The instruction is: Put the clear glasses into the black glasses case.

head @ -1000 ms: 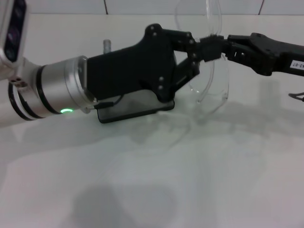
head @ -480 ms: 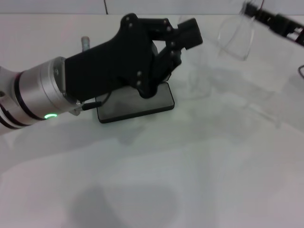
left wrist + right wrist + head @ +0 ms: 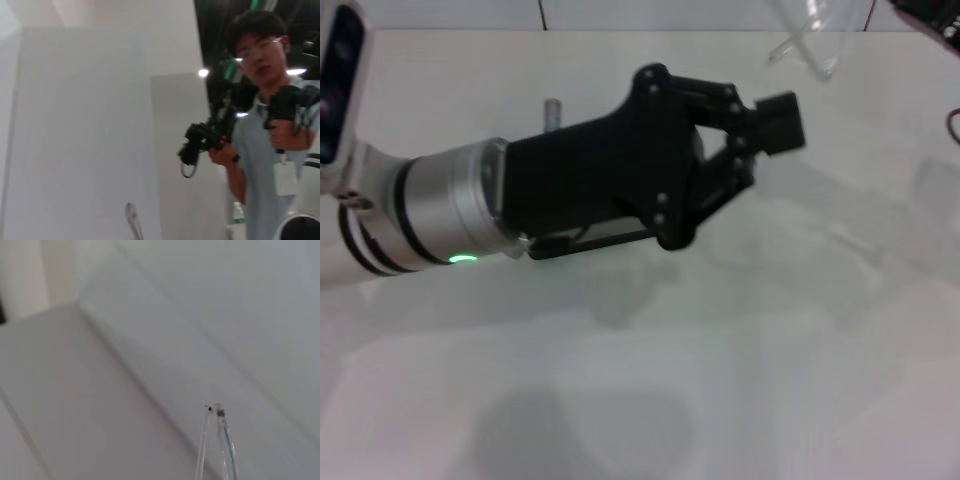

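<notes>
From your head camera you get one left gripper (image 3: 760, 135) at centre, its fingers closed together, hovering over the one black glasses case (image 3: 590, 240), of which only a thin dark edge shows under the arm. The one pair of clear glasses (image 3: 815, 35) hangs up at one o'clock, beside the right gripper (image 3: 935, 15), which shows only as a dark corner; it grips them. Your right wrist camera gives the glasses' thin see-through arms close up. Your left wrist camera alone shows a person (image 3: 265, 125) with two handheld controllers.
</notes>
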Robot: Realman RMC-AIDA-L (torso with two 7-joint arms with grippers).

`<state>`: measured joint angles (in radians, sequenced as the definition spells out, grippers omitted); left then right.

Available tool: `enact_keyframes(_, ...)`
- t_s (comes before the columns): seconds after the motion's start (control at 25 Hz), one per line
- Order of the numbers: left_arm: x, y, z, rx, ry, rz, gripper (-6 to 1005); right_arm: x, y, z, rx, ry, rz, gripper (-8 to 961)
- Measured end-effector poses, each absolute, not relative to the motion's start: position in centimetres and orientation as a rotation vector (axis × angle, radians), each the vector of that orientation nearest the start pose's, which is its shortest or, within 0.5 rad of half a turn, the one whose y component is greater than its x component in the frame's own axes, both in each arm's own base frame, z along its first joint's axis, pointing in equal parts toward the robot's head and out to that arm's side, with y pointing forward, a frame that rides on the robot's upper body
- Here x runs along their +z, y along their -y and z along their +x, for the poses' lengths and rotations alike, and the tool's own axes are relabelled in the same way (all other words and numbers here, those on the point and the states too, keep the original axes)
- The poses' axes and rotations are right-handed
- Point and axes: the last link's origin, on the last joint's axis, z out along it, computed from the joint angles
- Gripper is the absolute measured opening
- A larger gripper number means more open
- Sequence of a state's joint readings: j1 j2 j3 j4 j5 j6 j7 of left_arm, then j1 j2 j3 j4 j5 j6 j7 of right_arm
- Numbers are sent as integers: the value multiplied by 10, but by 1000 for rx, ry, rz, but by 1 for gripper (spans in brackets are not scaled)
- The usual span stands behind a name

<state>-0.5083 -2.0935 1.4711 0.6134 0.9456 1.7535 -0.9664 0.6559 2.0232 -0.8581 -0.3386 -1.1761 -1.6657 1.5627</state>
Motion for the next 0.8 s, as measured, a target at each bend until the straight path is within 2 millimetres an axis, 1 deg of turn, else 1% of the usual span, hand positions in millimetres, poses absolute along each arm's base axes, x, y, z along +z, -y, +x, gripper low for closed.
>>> enact_keyframes(0.16, -27, -288, -132, -1673, -154, -2635, 49, 18, -364, 167, 1684, -843, -2462, 67)
enact_keyframes(0.32, -27, -289, -131, -1674, -156, -2635, 49, 8, -361, 158, 1637, -807, -2568, 67)
enact_keyframes(0.6, -28, -293, -134, -1645, -119, -2629, 49, 4, -349, 149, 1622, -645, -2686, 67)
enact_keyframes(0.8, -29, -297, -136, -1624, -86, -2626, 49, 1, -344, 145, 1584, -579, -2760, 67)
